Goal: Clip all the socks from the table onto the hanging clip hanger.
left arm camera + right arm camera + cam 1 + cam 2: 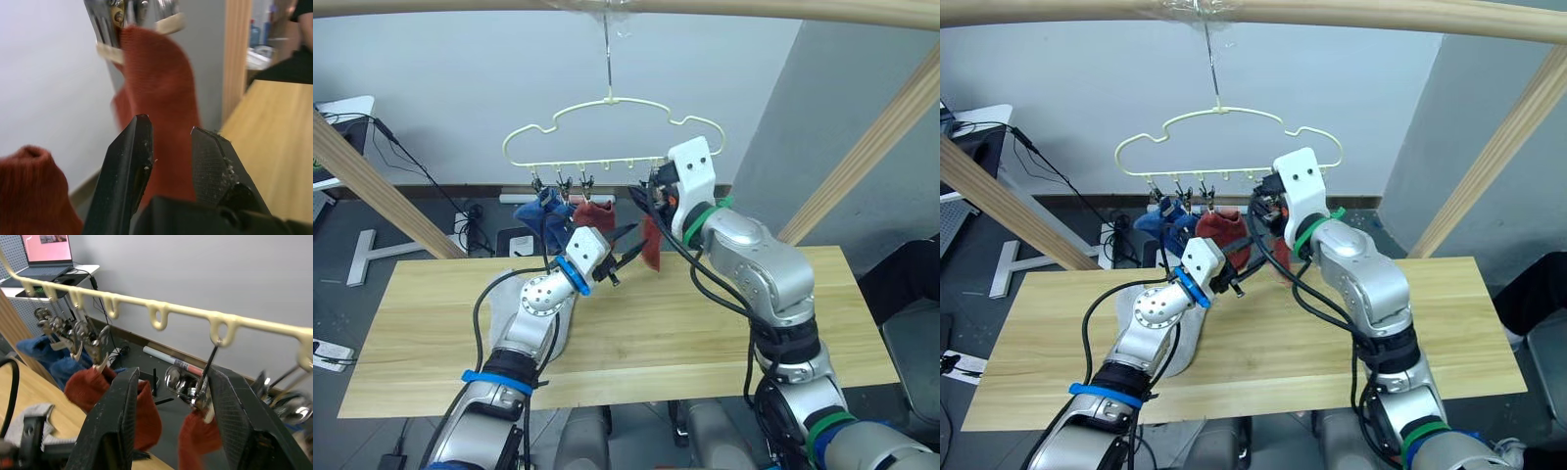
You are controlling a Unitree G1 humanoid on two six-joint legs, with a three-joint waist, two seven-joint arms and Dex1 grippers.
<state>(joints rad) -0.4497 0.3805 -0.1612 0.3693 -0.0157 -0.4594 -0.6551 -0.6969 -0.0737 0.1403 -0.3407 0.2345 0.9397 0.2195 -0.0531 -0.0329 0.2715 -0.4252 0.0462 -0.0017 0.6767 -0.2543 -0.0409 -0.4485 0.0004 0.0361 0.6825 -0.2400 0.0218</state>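
The hanger (612, 137) hangs from a pole above the desk (705, 323); two blue socks (540, 211) and a red sock (592, 213) are clipped at its left; a second red sock (651, 245) hangs from a clip, apparently the fourth; the left pincer (625, 257) is released beside it; the right pincer (171, 396) gapes around that clip (188, 387); a grey sock (499, 304) lies under the left arm.

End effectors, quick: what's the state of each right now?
Left end effector: open, holding nothing, just before a hanging rust red sock.
Right end effector: open, straddling a metal clip.
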